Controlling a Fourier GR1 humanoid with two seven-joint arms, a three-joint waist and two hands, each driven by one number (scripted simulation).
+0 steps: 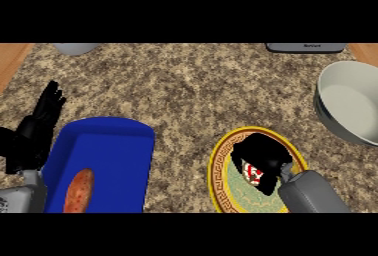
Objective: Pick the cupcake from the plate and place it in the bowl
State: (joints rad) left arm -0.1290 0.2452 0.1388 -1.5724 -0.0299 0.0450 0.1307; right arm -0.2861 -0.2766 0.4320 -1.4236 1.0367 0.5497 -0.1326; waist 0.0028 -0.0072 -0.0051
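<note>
A yellow-rimmed plate (221, 172) with a patterned green centre lies at the lower right of the counter. My right hand (260, 152) is over the plate, its fingers curled round the cupcake (254, 173), of which only a red and white patch shows under the palm. The grey-white bowl (351, 102) stands at the right edge, up and to the right of the plate, with nothing visible inside. My left hand (38, 127) rests at the left edge, fingers straight and pointing up.
A blue tray (111, 145) sits at the lower left beside my left hand, with a long orange-brown food item (79, 190) lying in it. A grey object (74, 48) stands at the back left and a dark appliance (306, 47) at the back right. Wooden strips edge both sides.
</note>
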